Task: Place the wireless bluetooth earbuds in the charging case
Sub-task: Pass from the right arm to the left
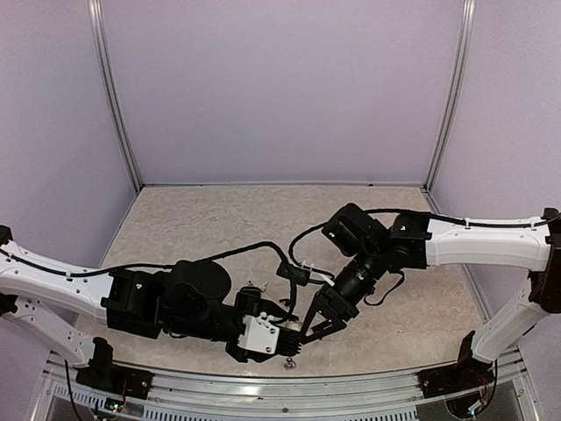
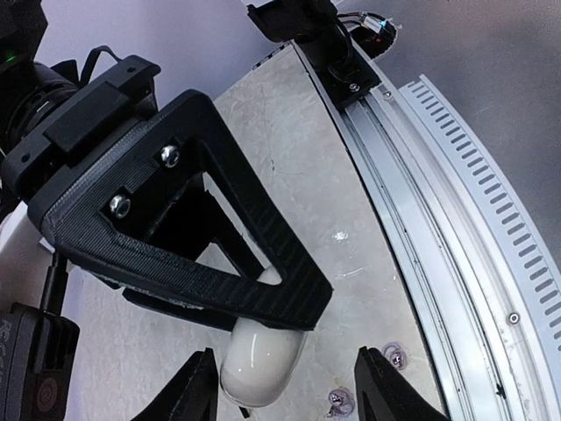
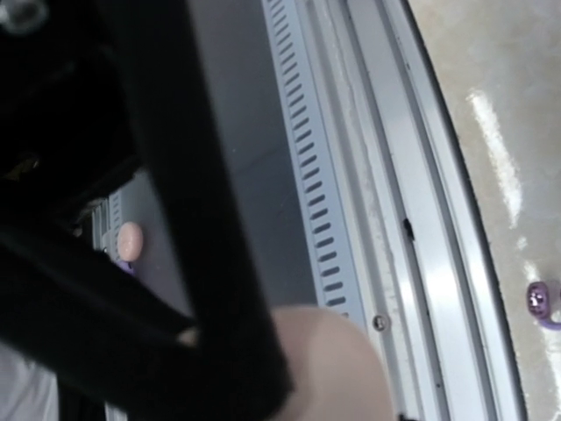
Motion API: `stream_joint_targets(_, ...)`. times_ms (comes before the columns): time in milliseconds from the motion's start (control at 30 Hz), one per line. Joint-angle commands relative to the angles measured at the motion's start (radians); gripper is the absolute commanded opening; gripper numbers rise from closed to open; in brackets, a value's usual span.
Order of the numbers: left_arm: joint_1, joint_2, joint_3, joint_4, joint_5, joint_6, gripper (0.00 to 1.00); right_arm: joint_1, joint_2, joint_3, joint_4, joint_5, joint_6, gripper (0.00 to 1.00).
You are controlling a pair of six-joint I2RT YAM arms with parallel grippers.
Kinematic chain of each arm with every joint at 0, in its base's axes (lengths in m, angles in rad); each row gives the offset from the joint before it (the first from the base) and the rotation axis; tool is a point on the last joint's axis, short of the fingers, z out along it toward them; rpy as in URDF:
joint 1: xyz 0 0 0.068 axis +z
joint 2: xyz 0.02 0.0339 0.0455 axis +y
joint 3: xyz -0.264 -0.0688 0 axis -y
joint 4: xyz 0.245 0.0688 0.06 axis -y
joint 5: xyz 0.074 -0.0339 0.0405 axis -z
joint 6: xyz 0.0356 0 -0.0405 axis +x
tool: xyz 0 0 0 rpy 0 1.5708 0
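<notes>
While right fingers [image 2: 272, 254] pinch it, charging case [image 2: 259, 364] looks white, glossy, rounded.

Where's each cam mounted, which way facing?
Top external: above and behind, looking down on beige table; left arm, right arm show.
Left wrist: on left arm, facing the glossy white rounded charging case; own end effector frames it.
Right wrist: on right arm, facing the grey aluminium edge rail; left gripper's black finger crosses.
Shared: wrist views both show case, rail.
</notes>
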Motion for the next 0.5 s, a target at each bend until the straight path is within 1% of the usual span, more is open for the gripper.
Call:
stream_joint_targets(0, -0.004, 0.027, 0.059, -0.034, 0.019, 0.048, 0.51, 0.012, 0.037, 0.057, -0.032, -0.044, -0.040, 0.32)
stream_joint_targets(200, -0.007, 0.031, 0.062, -0.039, 0.019, 0.069, 0.38, 0.012, 0.065, 0.088, -0.063, -0.055, -0.074, 0.32)
stream_joint_targets(233, -0.008, 0.029, 0.060, -0.038, 0.040, 0.069, 0.35, 0.012, 0.068, 0.090, -0.066, -0.057, -0.077, 0.32)
stream_joint_targets(367, -0.008, 0.021, 0.055, -0.037, 0.043, 0.066, 0.21, 0.012, 0.072, 0.094, -0.067, -0.062, -0.090, 0.33)
stream_joint_targets(400, -0.008, 0.018, 0.055, -0.036, 0.043, 0.064, 0.17, 0.012, 0.070, 0.098, -0.069, -0.060, -0.098, 0.35)
stream_joint_targets(433, -0.008, 0.014, 0.053, -0.035, 0.047, 0.059, 0.14, 0.012, 0.067, 0.101, -0.069, -0.052, -0.105, 0.41)
stream_joint_targets(467, -0.007, 0.012, 0.051, -0.034, 0.051, 0.055, 0.12, 0.012, 0.060, 0.108, -0.070, -0.040, -0.117, 0.50)
